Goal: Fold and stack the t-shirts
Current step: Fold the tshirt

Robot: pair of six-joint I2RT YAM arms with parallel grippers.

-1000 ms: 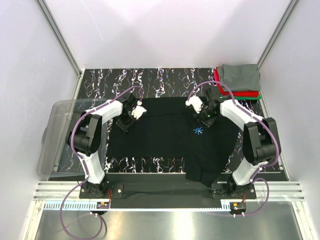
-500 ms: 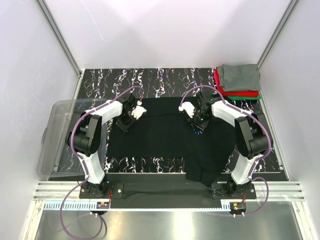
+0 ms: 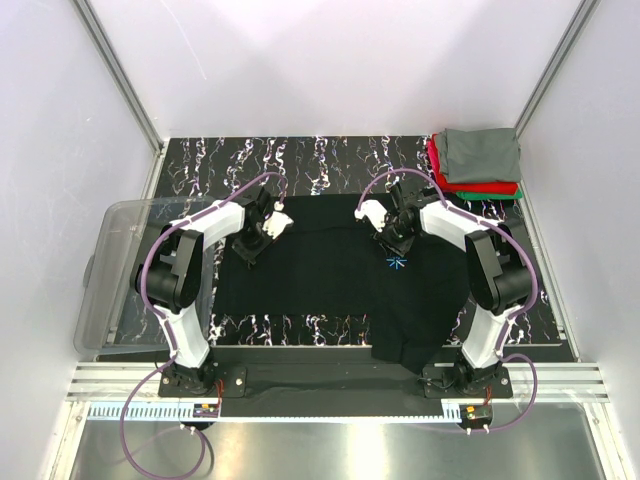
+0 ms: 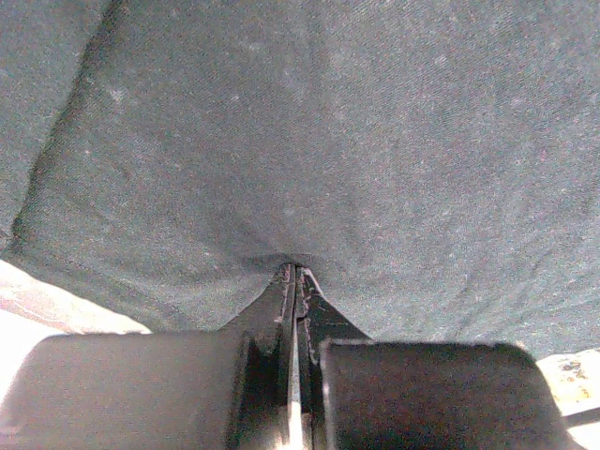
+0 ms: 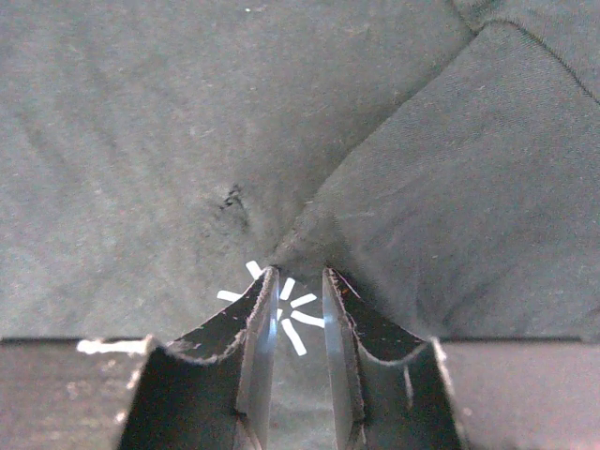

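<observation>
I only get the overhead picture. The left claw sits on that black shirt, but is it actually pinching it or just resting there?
Observer: Pinching. Its wrist camera shows the left gripper shut tight, and the black t-shirt puckers at its tips.
Operator: And on the right?
Observer: The right gripper has its jaws slightly apart, straddling the logo.
Operator: Is it holding anything?
Observer: A ridge of cloth rises from its tips. Whether that cloth is gripped, I cannot tell.
</observation>
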